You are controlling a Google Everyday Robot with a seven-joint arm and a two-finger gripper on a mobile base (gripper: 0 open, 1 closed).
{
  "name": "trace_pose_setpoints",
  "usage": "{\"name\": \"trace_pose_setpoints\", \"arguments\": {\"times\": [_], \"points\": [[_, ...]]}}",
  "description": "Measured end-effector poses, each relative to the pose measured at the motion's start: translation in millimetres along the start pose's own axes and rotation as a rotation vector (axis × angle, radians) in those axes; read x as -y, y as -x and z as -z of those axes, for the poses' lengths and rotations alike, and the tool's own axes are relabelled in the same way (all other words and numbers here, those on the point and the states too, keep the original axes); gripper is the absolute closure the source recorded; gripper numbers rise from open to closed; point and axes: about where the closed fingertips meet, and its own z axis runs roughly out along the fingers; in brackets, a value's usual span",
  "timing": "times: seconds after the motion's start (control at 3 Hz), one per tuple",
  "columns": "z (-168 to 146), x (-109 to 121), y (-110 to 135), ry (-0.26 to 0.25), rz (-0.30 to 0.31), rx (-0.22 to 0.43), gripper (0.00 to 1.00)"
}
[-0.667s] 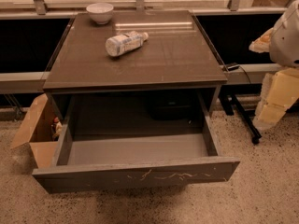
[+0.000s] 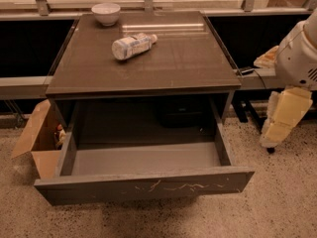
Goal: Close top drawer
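The top drawer [image 2: 143, 186] is pulled far out of the dark cabinet at the front of the view. Its flat front bears pale squiggly scratches, and its lighter grey inside [image 2: 143, 158] shows a black object at the back right. My gripper [image 2: 277, 130] hangs at the end of the white arm [image 2: 299, 56] at the right. It is in the air beside the drawer's right front corner, apart from it and above the floor.
On the cabinet top [image 2: 173, 63] a plastic bottle [image 2: 132, 45] lies on its side and a white bowl [image 2: 106, 13] stands at the back left. An open cardboard box [image 2: 37, 143] sits on the floor left of the drawer. A low ledge [image 2: 25, 86] and windows run behind.
The arm and gripper have shifted slightly down and to the left, nearer the drawer's right side. The drawer stands as far out as before.
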Motion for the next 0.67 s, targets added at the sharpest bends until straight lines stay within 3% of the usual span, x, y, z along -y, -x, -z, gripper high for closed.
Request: {"name": "trace_pose_setpoints", "arguments": {"times": [0.67], "points": [[-44.7, -15.3, 3.2, 0.074, 0.041, 0.039, 0.00]]}}
